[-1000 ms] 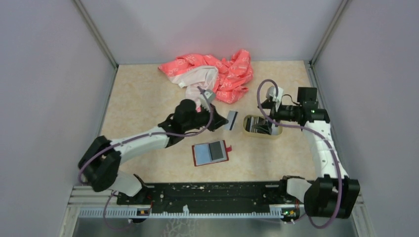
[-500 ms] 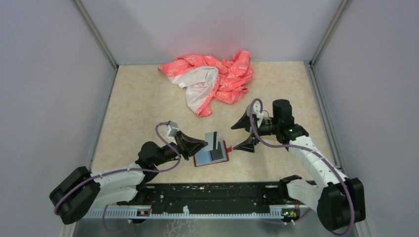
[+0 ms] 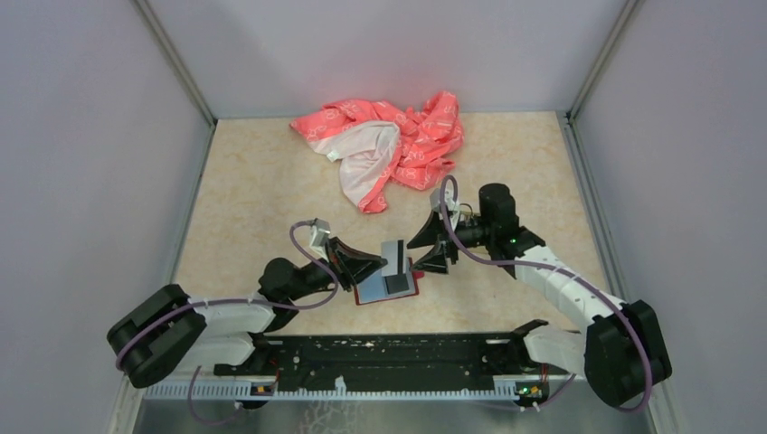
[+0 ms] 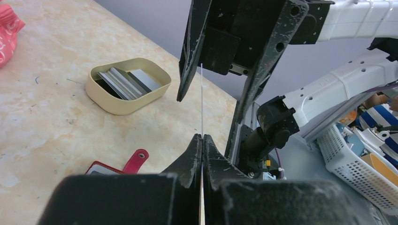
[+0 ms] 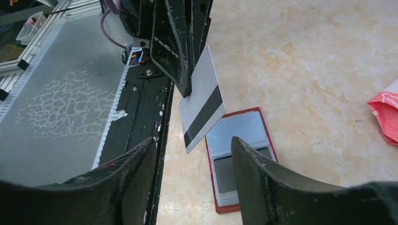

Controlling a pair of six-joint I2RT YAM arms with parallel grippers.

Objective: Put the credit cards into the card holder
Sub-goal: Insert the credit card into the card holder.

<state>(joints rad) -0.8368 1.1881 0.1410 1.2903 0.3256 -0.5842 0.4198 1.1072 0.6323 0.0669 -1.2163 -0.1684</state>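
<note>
One dark red folding card holder [image 3: 389, 287] lies open on the beige table [image 3: 253, 199]; just above it the left gripper [image 3: 378, 262] clamps a pale, black-striped credit card [image 3: 392, 256] upright, the right gripper [image 3: 432, 250] open around its free edge. A skewed handover could twist the thin card and drop it beside the pockets [image 5: 239, 136]. Beyond, an oval beige tray [image 4: 119, 108] holds more cards [image 4: 123, 79].
</note>
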